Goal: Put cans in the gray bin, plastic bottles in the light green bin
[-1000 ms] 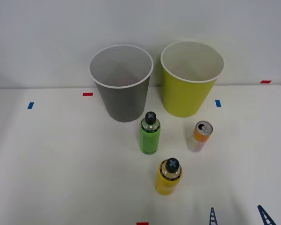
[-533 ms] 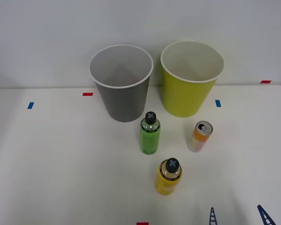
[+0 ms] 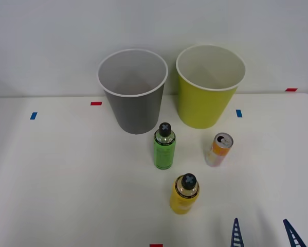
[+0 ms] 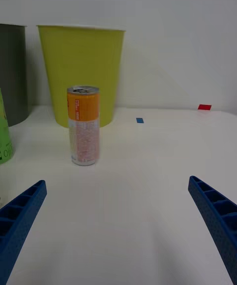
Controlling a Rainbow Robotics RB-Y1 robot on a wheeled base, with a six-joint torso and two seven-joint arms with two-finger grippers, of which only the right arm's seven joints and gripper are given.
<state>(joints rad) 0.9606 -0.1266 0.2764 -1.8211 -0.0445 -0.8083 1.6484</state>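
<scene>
- Orange at the top and fading to white lower down, the can [image 3: 219, 149] stands upright on the white table [image 3: 66, 180], with a silver top and pull tab; the print on its side is too small to read.
- It stands in front of the light green bin [image 3: 209, 87], a little to the right side, and apart from it.
- The green bottle [image 3: 164, 147] stands left of the can, near the foot of the gray bin [image 3: 133, 92]; in the wrist view only a strip of this bottle [image 4: 4, 134] shows at the picture's edge, with some letters cut off.
- The yellow bottle [image 3: 184, 194] is stouter and stands nearest to the robot; both bottles have black caps with a gray cross.
- The two bins stand side by side at the back of the table, not touching; the wrist view cuts the gray bin [image 4: 12, 78] at its edge.
- The right gripper [image 3: 264, 237] is low at the front right, with its blue ribbed fingers [image 4: 19, 216] spread wide apart and holding nothing; only the tips are seen.
- Small red and blue tape marks [image 3: 95, 103] lie on the table.
</scene>
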